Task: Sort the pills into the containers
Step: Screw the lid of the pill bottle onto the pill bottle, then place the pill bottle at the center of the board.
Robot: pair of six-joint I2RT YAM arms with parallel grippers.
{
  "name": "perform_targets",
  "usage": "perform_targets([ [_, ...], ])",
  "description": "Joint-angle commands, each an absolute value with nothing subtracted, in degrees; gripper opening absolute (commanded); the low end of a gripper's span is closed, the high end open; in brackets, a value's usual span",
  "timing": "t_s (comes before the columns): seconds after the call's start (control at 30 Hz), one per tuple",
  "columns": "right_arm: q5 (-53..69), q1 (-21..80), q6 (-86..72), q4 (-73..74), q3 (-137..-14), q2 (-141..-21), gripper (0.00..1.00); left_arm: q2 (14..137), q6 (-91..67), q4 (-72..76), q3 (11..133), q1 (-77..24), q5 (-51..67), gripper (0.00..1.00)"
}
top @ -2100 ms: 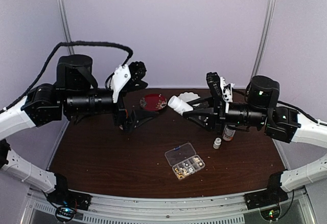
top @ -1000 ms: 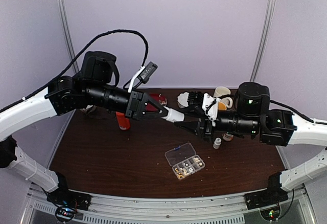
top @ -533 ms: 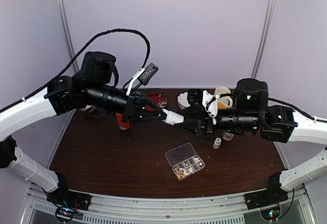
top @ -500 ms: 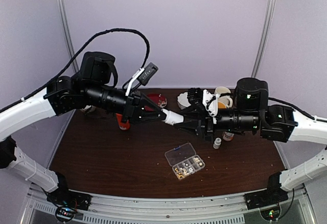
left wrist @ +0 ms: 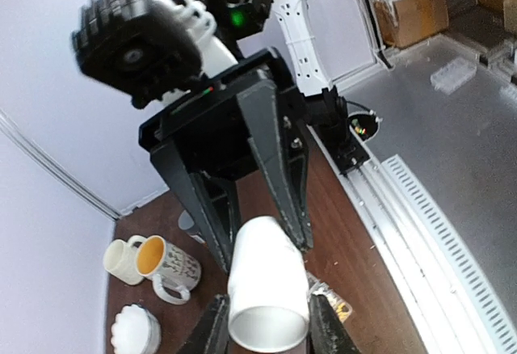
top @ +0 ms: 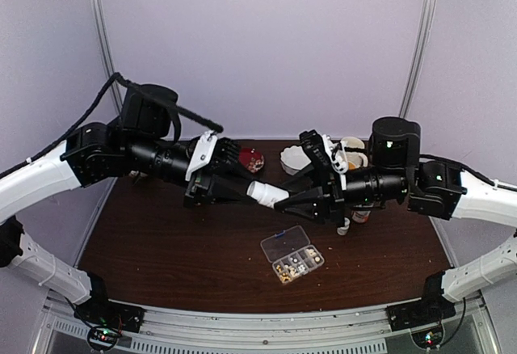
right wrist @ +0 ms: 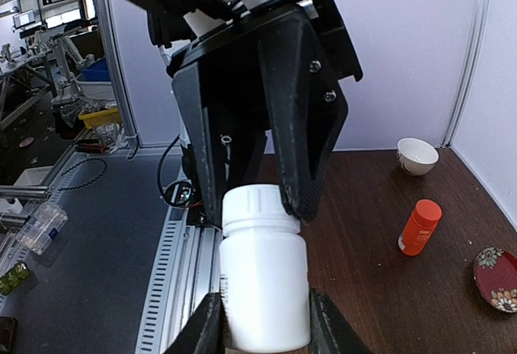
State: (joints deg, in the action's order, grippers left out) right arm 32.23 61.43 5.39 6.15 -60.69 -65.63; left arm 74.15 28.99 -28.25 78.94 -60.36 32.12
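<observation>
A white bottle [top: 266, 193] hangs in mid-air above the table, held between both arms. My left gripper [top: 257, 190] is shut on its cap end [right wrist: 260, 205], and my right gripper [top: 279, 200] is shut on its body [right wrist: 265, 289]. From the left wrist, the bottle [left wrist: 268, 277] fills the space between my left gripper [left wrist: 268, 330] fingers. From the right wrist, it stands between my right gripper [right wrist: 264, 322] fingers. Below lies the clear organiser box [top: 292, 254], its lid open, with tiny pills [top: 296, 267] in its containers. One corner of the box [left wrist: 333, 302] shows behind the bottle.
A small white-capped vial [top: 343, 226] and an amber bottle [top: 361, 212] stand under the right arm. At the back are mugs [top: 352, 150], a white bowl [top: 292, 158] and a red plate [top: 251, 160]. An orange bottle [right wrist: 420, 226] stands at the left.
The left arm came in and closed on the bottle's cap end. Since then both grippers and the bottle have dropped lower and shifted slightly left, and the left wrist has turned.
</observation>
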Motion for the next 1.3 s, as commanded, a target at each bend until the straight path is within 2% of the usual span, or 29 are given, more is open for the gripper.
perform_targets([
  [0.0,38.46,60.10,-1.46,0.67,-63.88,-66.10,0.00,73.37,59.75,-33.00,80.37,-63.00,21.68,0.09],
  [0.13,41.30,58.93,-5.67,-1.86,-63.32,-66.44,0.00,72.24,79.96,-29.82,75.84,-66.34,10.28,0.08],
  [0.37,42.08,57.72,-7.51,-2.72,-62.43,-66.41,0.00,70.08,96.41,-15.30,66.82,-69.88,-5.03,0.09],
  [0.57,42.00,56.76,-8.42,-2.79,-62.04,-66.65,0.00,67.75,112.78,2.74,55.91,-72.58,-14.81,0.10],
  [0.63,41.99,56.54,-8.64,-2.89,-61.97,-66.85,0.00,67.50,116.55,8.41,53.26,-73.00,-15.77,0.12],
  [0.73,40.76,56.34,-8.14,-2.31,-62.01,-66.97,0.02,67.13,112.47,5.10,54.86,-73.29,-15.76,0.13],
  [0.8,40.39,56.26,-7.79,-2.14,-61.69,-66.81,0.20,66.57,108.37,1.82,56.18,-73.27,-15.34,0.11],
  [0.9,39.48,56.12,-7.31,-2.50,-60.47,-65.84,0.60,65.96,104.24,-3.81,57.21,-73.27,-15.80,0.08],
  [1.0,36.25,56.01,-5.40,-1.90,-58.82,-63.84,0.90,65.85,99.37,-11.67,58.52,-73.34,-17.71,0.06],
  [1.03,35.05,55.82,-4.81,-1.48,-58.27,-63.04,0.95,65.79,97.59,-13.93,58.69,-73.37,-18.40,0.06],
  [1.1,31.33,55.58,-3.42,-0.54,-56.61,-61.29,0.99,65.41,92.37,-18.88,59.07,-73.35,-19.39,0.06],
  [1.27,22.89,55.03,-0.83,1.46,-52.92,-57.57,1.00,67.19,77.20,-34.22,61.05,-73.39,-22.66,0.06],
])
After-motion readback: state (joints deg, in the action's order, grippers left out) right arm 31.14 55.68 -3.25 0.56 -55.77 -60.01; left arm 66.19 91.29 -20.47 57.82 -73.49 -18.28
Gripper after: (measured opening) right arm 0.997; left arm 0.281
